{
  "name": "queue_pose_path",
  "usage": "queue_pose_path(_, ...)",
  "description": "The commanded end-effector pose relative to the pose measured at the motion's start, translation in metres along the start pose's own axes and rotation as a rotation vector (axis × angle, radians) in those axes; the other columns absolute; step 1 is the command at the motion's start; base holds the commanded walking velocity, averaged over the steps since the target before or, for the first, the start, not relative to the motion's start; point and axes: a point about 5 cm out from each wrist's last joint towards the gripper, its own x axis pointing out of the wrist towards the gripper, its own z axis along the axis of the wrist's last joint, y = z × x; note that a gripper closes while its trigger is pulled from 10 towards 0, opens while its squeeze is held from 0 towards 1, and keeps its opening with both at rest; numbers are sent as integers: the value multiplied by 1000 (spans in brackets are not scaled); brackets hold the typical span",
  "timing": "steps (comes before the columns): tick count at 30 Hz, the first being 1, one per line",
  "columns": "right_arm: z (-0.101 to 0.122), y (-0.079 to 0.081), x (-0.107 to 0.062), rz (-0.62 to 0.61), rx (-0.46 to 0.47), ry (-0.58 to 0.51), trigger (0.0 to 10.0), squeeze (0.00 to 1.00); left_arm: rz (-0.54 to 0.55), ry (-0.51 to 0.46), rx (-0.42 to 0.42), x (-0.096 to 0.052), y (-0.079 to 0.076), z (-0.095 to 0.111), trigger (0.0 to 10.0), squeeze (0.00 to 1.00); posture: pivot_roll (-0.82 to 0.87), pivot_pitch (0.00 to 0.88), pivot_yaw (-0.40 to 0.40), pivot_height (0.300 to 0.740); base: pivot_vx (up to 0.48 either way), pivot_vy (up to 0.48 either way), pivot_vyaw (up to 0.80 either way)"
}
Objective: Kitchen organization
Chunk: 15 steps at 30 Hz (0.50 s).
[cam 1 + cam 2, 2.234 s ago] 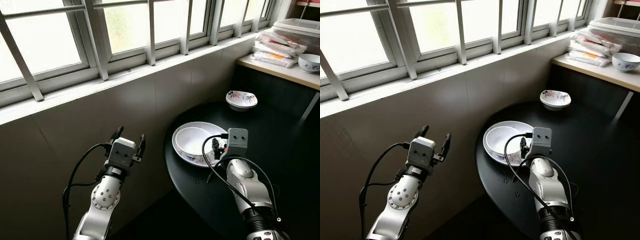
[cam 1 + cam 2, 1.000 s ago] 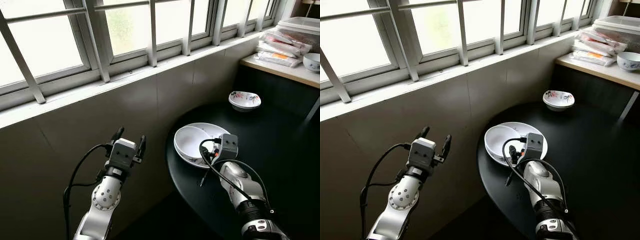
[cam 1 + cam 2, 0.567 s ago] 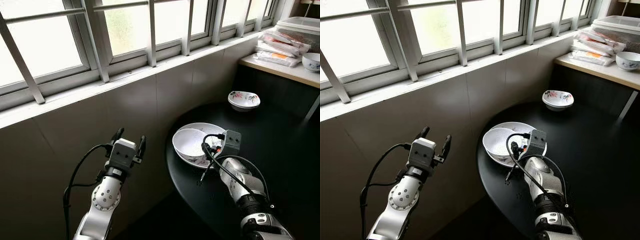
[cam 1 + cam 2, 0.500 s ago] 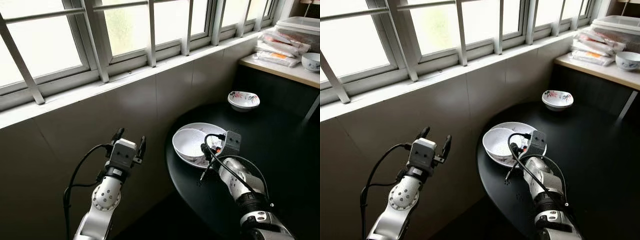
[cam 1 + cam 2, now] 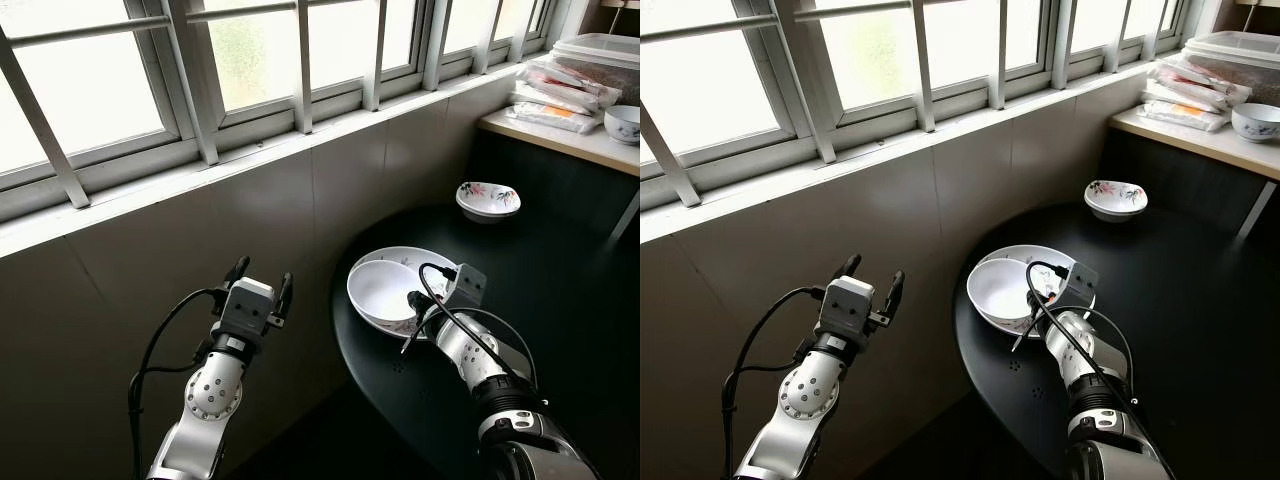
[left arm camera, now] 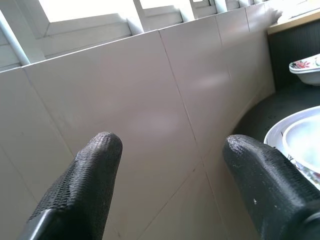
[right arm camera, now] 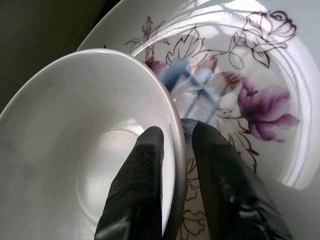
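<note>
The right gripper was open astride the rim of a white bowl, one black finger inside the bowl and the other outside it. The bowl held nothing and sat tilted over a larger flowered plate, whose painted centre with purple blooms lay bare. In the head view the bowl and plate rested near the 9 o'clock edge of a round black table, hard by the tiled wall under the window. A small flowered bowl stood well apart toward the table's 12 o'clock edge; its inside could not be made out. Beyond it, a pale counter carried wrapped packets, a clear lidded box and another small bowl at 2 o'clock. The left gripper hung in the air before the wall, away from the table at 8 o'clock, its fingers spread apart and holding nothing.
</note>
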Motion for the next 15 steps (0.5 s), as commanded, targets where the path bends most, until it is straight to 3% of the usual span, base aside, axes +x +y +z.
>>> queue_pose_path(1, 0, 3, 1, 1, 31, 18, 0, 0, -1, 0, 16, 1, 2, -1, 10000, 0, -38, 0, 14, 740, 0, 0, 0)
queue_pose_path(12, 2, 7, 0, -1, 108, 38, 0, 0, -6, 12, 21, 1, 1, -3, 10000, 0, -43, 0, 17, 740, 0, 0, 0)
queue_pose_path(15, 13, 14, -3, 39, 123, -37, 0, 0, -6, 13, 22, 1, 1, -4, 10000, 0, -42, 0, 18, 740, 0, 0, 0)
